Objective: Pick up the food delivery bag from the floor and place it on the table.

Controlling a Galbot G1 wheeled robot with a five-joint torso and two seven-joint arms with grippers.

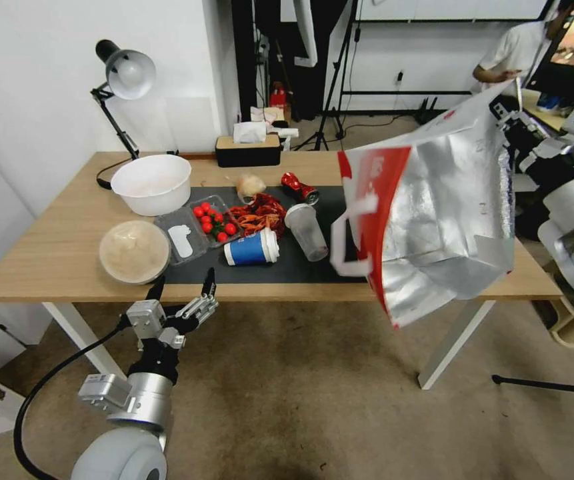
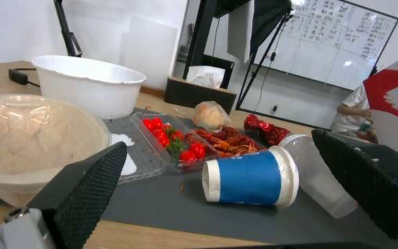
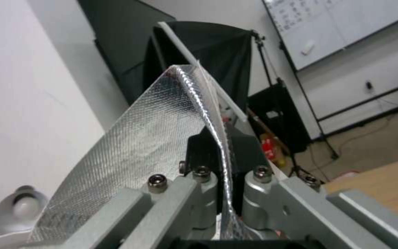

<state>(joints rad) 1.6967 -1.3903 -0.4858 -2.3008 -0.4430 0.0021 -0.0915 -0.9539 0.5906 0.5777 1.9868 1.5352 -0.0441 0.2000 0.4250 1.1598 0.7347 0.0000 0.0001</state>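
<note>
Head view has the right claw high at the right, pinched shut on the top rim of the food delivery bag. That bag hangs in the air, clear of the floor, tilted with its open mouth toward the camera so the silver foil lining shows; its red side panel and a white strap handle face left. It hangs over the right end of the counter, and whether it touches the wood cannot be told. In the right wrist view the foil edge runs between the two closed fingers.

Low at the left, the left claw hovers just in front of the counter's near edge, fingers spread apart and holding nothing. On the dark mat lie a blue paper cup on its side, a clear plastic cup and a tray of cherry tomatoes; a white tub and a covered bowl sit on the wood left of the mat
</note>
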